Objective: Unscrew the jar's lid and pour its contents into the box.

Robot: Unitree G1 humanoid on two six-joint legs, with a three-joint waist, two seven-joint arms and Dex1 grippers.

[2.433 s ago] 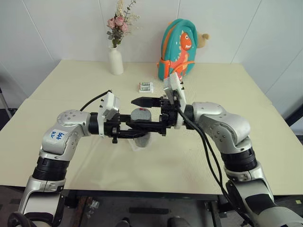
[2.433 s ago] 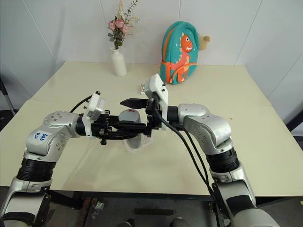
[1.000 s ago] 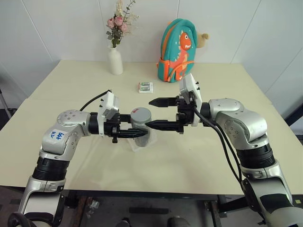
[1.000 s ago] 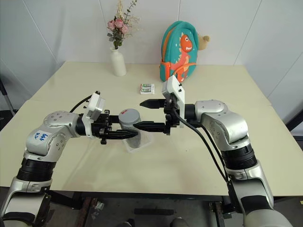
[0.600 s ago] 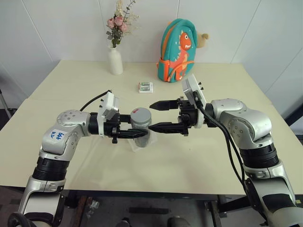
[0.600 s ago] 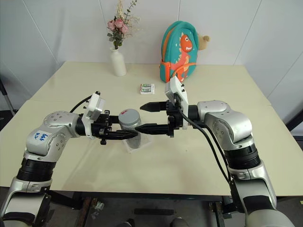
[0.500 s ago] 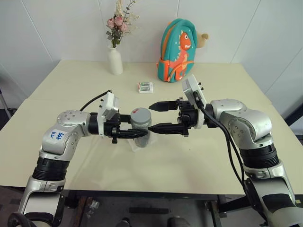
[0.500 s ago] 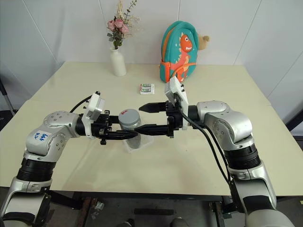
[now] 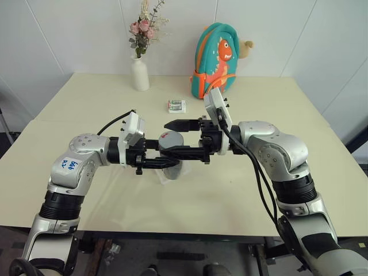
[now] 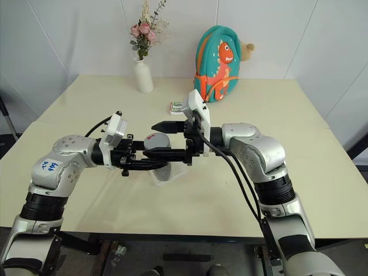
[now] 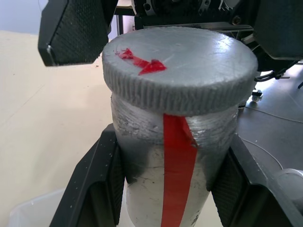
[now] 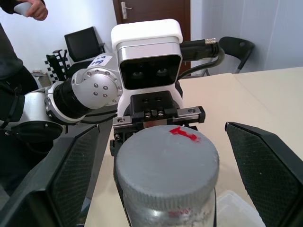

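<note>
Jar (image 9: 171, 156): centre frame, above box (image 9: 167, 174), clamped by left gripper (image 9: 167, 163).
Lid (image 12: 165, 158): still on.
Right gripper (image 9: 173, 138): jaws apart, flanking lid.
Advice: lid to be centred, squeezed evenly, then twisted.

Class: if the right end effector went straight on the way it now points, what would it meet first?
Most likely the lid of the jar, which sits between its open fingers, with the left end effector just behind.
</note>
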